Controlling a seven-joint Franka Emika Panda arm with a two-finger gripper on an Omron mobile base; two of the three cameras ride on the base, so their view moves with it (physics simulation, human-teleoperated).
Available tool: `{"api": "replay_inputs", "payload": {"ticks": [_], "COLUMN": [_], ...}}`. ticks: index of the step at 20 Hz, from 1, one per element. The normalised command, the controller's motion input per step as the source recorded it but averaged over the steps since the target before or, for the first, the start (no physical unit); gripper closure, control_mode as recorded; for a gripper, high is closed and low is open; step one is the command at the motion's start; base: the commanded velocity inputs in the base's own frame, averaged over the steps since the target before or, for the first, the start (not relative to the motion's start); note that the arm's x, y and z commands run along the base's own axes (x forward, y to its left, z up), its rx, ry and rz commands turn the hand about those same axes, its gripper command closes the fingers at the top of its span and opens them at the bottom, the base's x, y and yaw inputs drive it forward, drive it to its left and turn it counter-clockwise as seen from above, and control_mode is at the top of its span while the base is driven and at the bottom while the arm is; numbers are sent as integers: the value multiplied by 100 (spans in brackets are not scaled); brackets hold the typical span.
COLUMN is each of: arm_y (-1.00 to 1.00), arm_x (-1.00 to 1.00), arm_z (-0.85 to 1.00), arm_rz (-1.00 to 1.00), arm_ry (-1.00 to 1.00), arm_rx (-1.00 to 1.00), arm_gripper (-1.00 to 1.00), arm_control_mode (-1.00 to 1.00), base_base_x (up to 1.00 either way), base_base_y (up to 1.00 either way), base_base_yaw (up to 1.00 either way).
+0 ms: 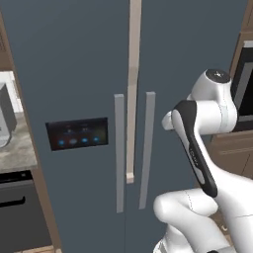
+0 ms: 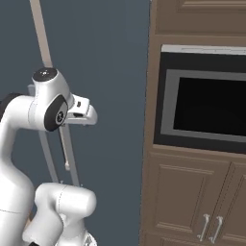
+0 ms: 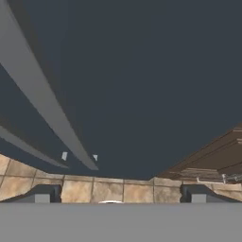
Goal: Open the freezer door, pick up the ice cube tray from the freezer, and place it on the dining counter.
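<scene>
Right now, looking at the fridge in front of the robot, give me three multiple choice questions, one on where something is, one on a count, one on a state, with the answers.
1. Where is the blue-lit control panel?
A. On the door left of the two handles
B. On the door right of the two handles
C. On the oven

2. How many long grey vertical handles show on the slate-blue doors in the left base view?
A. One
B. Two
C. Four

3. What state is the freezer door in?
A. Swung wide open
B. Removed
C. Closed

Answers:
1. A, the panel sits left of the freezer handle.
2. B, that handle and the right door's handle flank the seam.
3. C, it lies flush with its neighbour and no interior shows; the hand is open and holds nothing.
</scene>
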Motion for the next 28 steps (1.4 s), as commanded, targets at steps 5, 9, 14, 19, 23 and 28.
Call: {"api": "replay_inputs", "payload": {"ticks": [5, 9, 14, 19, 23, 28], "arm_y": [0, 49, 97, 100, 100, 61], "arm_x": [0, -21, -50, -18, 52, 79], "arm_z": [0, -5, -18, -12, 0, -2], "arm_rz": [0, 3, 6, 4, 0, -3], "arm_ry": [-3, -17, -23, -7, 0, -3], "arm_rx": [0, 0, -3, -1, -6, 0], "arm_gripper": [-100, -100, -100, -100, -100, -100], "arm_control_mode": [-100, -100, -100, -100, -100, -100], "base_base_x": [11, 0, 0, 0, 0, 0], "base_base_y": [-4, 0, 0, 0, 0, 0], "base_base_yaw": [0, 0, 0, 0, 0, 0]}}
